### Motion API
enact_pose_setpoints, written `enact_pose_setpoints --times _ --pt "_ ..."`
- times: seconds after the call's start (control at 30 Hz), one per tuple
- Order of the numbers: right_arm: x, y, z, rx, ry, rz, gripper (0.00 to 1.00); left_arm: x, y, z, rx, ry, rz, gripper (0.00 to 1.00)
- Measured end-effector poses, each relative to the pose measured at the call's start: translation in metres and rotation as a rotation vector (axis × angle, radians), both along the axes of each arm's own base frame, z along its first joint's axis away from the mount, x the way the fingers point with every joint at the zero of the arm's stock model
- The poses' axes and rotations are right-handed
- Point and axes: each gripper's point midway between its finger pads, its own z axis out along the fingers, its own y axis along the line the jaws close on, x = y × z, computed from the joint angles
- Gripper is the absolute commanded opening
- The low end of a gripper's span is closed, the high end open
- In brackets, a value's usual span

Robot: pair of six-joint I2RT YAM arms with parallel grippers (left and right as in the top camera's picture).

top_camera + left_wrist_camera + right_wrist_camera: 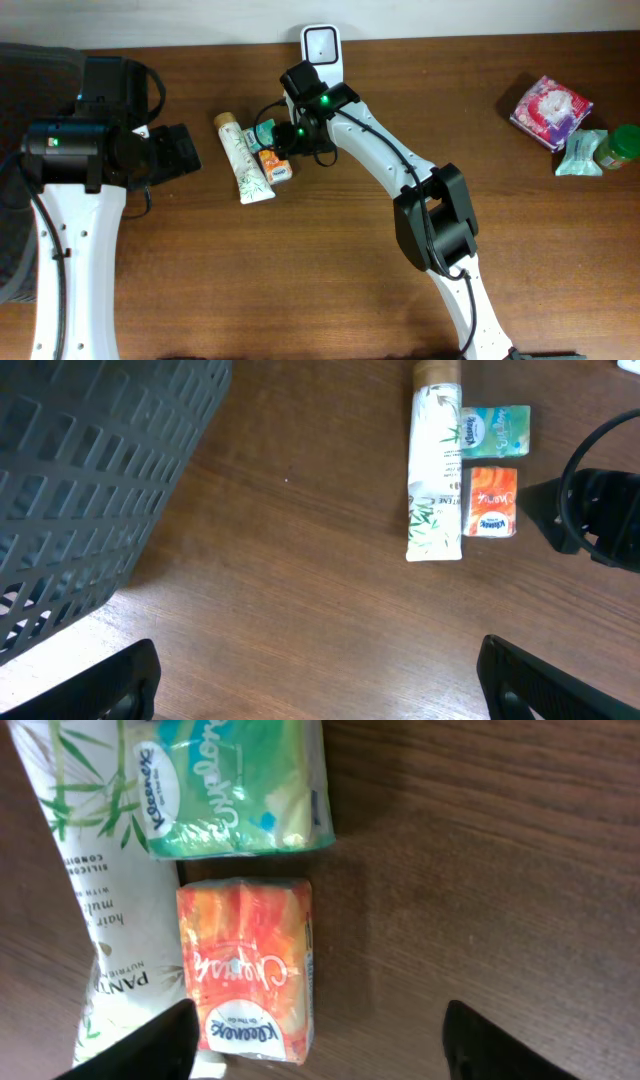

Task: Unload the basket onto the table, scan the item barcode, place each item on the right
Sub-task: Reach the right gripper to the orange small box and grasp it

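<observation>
1. I find the right gripper above the orange tissue pack, jaws parted wider than the pack. One finger shows at the pack's edge nearest the tube and the other stands off over bare wood. It holds nothing. I cannot tell whether the near finger touches the pack.
2. The orange tissue pack lies flat on the table, against the white tube and just beside the green tissue pack.
3. The scanner stands at the table's far edge, behind these items.
4. The left gripper hovers over bare wood with its jaws fully spread and nothing between them. A grey basket is beside it.
</observation>
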Motion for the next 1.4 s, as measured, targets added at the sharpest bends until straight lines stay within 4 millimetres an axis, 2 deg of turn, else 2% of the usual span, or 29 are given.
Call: enact_pose_setpoints --times 0.2,0.27,0.3,0.33,0.37,0.4,0.43,0.5,0.53,0.57,0.6,0.63,0.67,0.73,0.77,0.8,0.83,0.9,0.93,1.0,1.03,1.07,1.1,1.2,1.27,1.33,1.4 --pt "0.000 0.001 0.000 0.001 0.000 -0.003 0.54 0.000 0.000 0.000 0.000 0.000 0.000 0.99" --pt "0.000 0.014 -0.004 0.016 -0.020 0.013 0.54 0.000 0.000 0.000 0.000 0.000 0.000 0.99" --pt "-0.004 0.022 -0.014 0.012 -0.013 0.027 0.52 0.000 0.000 0.000 0.000 0.000 0.000 0.99" --pt "-0.007 0.025 -0.023 0.006 -0.002 0.034 0.44 0.000 0.000 0.000 0.000 0.000 0.000 0.99" --pt "-0.010 0.027 -0.032 -0.003 0.010 0.040 0.30 0.000 0.000 0.000 0.000 0.000 0.000 0.99" --pt "-0.011 0.027 -0.038 -0.007 0.021 0.038 0.21 0.000 0.000 0.000 0.000 0.000 0.000 0.99" --pt "-0.012 0.026 -0.039 -0.010 0.026 0.035 0.18 0.000 0.000 0.000 0.000 0.000 0.000 0.99" --pt "-0.014 0.018 -0.040 -0.051 0.035 0.023 0.18 0.000 0.000 0.000 0.000 0.000 0.000 0.99" --pt "-0.017 0.007 -0.040 -0.103 0.046 0.009 0.20 0.000 0.000 0.000 0.000 0.000 0.000 0.99" --pt "-0.019 -0.012 -0.039 -0.180 0.056 -0.015 0.24 0.000 0.000 0.000 0.000 0.000 0.000 0.99" --pt "-0.016 -0.028 -0.038 -0.215 0.065 -0.041 0.44 0.000 0.000 0.000 0.000 0.000 0.000 0.99" --pt "-0.016 -0.044 -0.036 -0.247 0.081 -0.061 0.90 0.000 0.000 0.000 0.000 0.000 0.000 0.99" --pt "-0.014 -0.054 -0.036 -0.266 0.087 -0.073 0.99 0.000 0.000 0.000 0.000 0.000 0.000 0.99" --pt "-0.011 -0.070 -0.030 -0.301 0.095 -0.079 0.99 0.000 0.000 0.000 0.000 0.000 0.000 0.99" --pt "-0.020 -0.076 -0.012 -0.330 0.127 -0.073 0.99 0.000 0.000 0.000 0.000 0.000 0.000 0.99" --pt "-0.016 -0.072 0.003 -0.316 0.102 -0.071 1.00 0.000 0.000 0.000 0.000 -0.002 0.000 0.99" --pt "-0.014 -0.067 0.023 -0.303 0.073 -0.068 0.97 0.000 0.000 0.000 0.000 -0.001 0.000 0.99" --pt "-0.016 -0.046 0.040 -0.277 0.020 -0.037 0.87 0.000 0.000 0.000 0.000 0.000 0.000 0.99" --pt "-0.022 -0.024 0.041 -0.263 -0.012 -0.001 0.85 0.000 0.000 0.000 0.000 0.000 0.000 0.99" --pt "-0.024 -0.001 0.041 -0.264 -0.075 0.030 0.84 0.000 0.000 0.000 0.000 0.000 0.000 0.99" --pt "-0.026 0.002 0.033 -0.311 -0.106 0.023 0.78 0.000 0.000 0.000 0.000 0.000 0.000 0.99" --pt "-0.030 0.002 0.022 -0.363 -0.123 0.015 0.72 0.000 0.000 0.000 0.000 0.000 0.000 0.99" --pt "-0.026 0.005 0.013 -0.372 -0.153 -0.001 0.67 0.000 0.000 0.000 0.000 0.000 0.000 0.99" --pt "-0.027 -0.011 -0.027 -0.449 -0.157 -0.021 0.39 0.000 0.000 0.000 0.000 0.000 0.000 0.99" --pt "-0.026 -0.013 -0.035 -0.460 -0.164 -0.026 0.38 0.000 0.000 0.000 0.000 0.000 0.000 0.99" --pt "-0.026 -0.016 -0.040 -0.473 -0.170 -0.032 0.04 0.000 0.000 0.000 0.000 0.000 0.000 0.99" --pt "-0.023 -0.017 -0.039 -0.480 -0.187 -0.043 0.04 0.000 0.000 0.000 0.000 0.000 0.000 0.99"
